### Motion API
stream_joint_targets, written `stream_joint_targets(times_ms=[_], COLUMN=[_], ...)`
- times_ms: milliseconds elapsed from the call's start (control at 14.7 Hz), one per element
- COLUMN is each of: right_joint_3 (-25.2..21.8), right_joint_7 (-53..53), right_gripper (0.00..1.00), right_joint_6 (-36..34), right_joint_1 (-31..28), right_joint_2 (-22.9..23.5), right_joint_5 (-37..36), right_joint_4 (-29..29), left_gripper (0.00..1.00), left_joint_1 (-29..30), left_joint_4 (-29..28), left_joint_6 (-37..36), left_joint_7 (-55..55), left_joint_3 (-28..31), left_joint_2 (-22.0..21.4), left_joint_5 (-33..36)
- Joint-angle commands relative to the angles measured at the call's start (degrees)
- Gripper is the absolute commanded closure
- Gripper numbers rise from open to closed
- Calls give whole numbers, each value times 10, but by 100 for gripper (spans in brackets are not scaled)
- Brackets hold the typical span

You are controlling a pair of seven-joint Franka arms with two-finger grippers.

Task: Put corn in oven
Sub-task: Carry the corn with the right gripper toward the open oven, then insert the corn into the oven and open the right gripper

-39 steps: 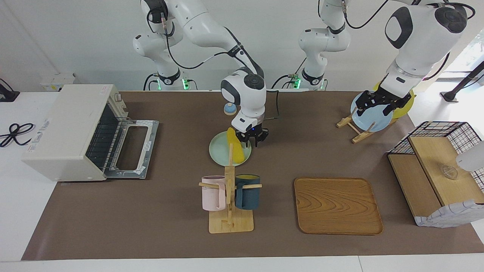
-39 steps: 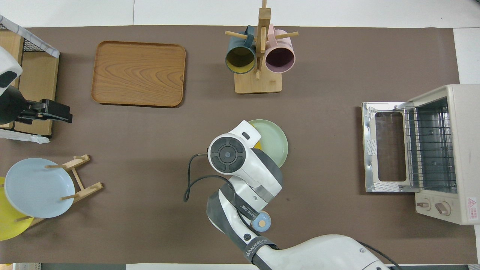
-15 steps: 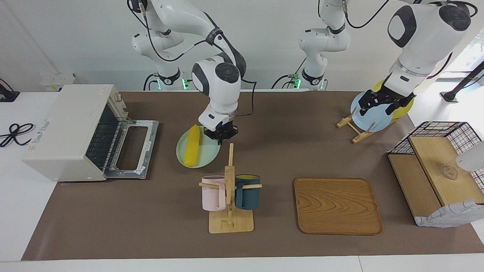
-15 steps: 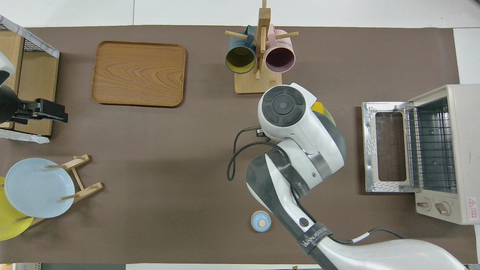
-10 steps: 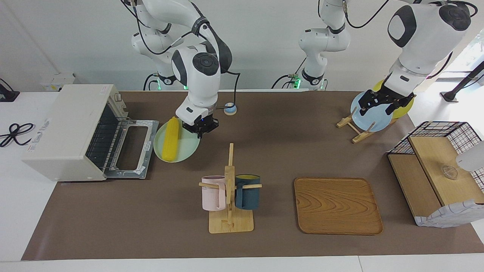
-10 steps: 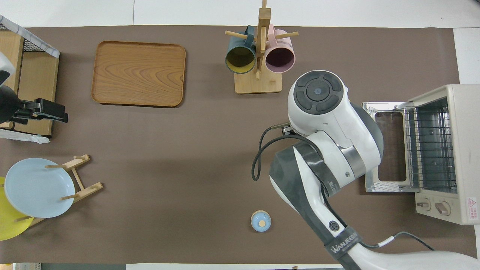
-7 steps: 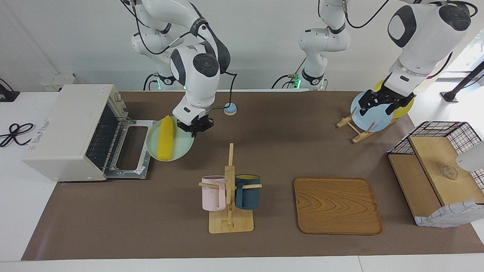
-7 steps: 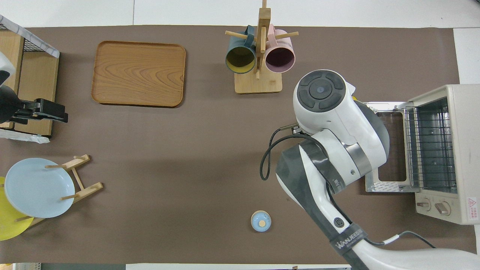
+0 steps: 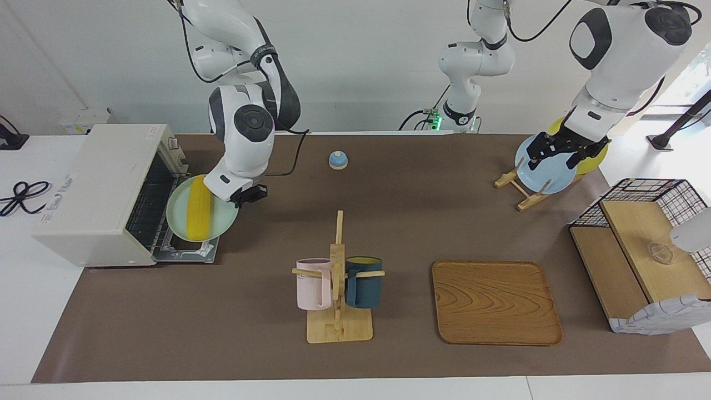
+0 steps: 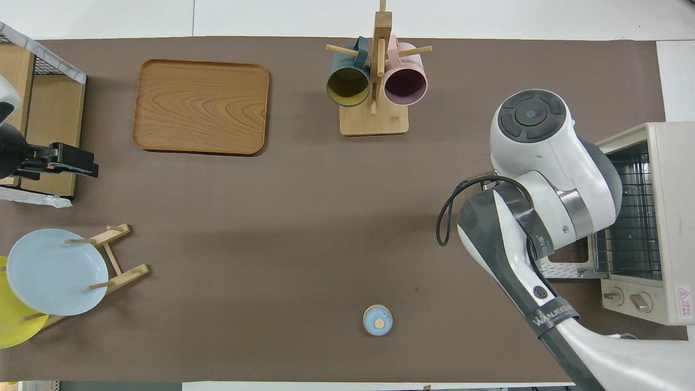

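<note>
Your oven [image 9: 100, 191] sits at the right arm's end of the table with its door [image 9: 191, 244] dropped flat, and the corn [image 9: 199, 214] lies on the pale green plate [image 9: 225, 222] held up in the air over that door, right at the mouth of the cavity. You will find the right gripper [image 9: 244, 195] at 3 o'clock of the corn, clamped on the plate's rim. The door's edges are mostly covered by the plate, with bare brown mat [image 9: 250, 333] between it and the mug rack [image 9: 338, 289]. The small blue knob [image 9: 338, 159] lies well apart. Your left gripper [image 9: 561, 153] hangs open by the wooden crate; it grips nothing
</note>
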Motion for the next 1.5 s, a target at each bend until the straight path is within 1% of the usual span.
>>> stream_joint_targets(times_ms=[0, 205, 410, 819, 1297, 1365, 1433], right_joint_3=[7, 8, 8, 8, 9, 9, 9], right_joint_7=[-11, -36, -42, -42, -81, -82, -82], right_gripper=[100, 100, 100, 100, 100, 77, 69], right_joint_6=[-2, 12, 12, 41, 54, 56, 56], right_joint_1=[-37, -78, -99, -117, -158, -159, -159], right_joint_2=[-28, -30, -36, -49, -51, -50, -50], right_joint_5=[-18, -18, -18, -11, -6, -3, 3], right_joint_4=[-32, -49, -63, -105, -112, -112, -112], left_gripper=[0, 0, 0, 0, 0, 0, 0], left_joint_1=[5, 5, 5, 5, 5, 5, 5], left_joint_4=[-1, -1, -1, -1, -1, -1, -1], left_joint_6=[4, 4, 4, 4, 4, 4, 4], left_joint_7=[2, 2, 2, 2, 2, 2, 2], left_joint_3=[-5, -5, -5, -5, -5, -5, -5], left_joint_2=[-5, -5, -5, -5, -5, -5, -5], left_joint_5=[12, 12, 12, 12, 12, 12, 12])
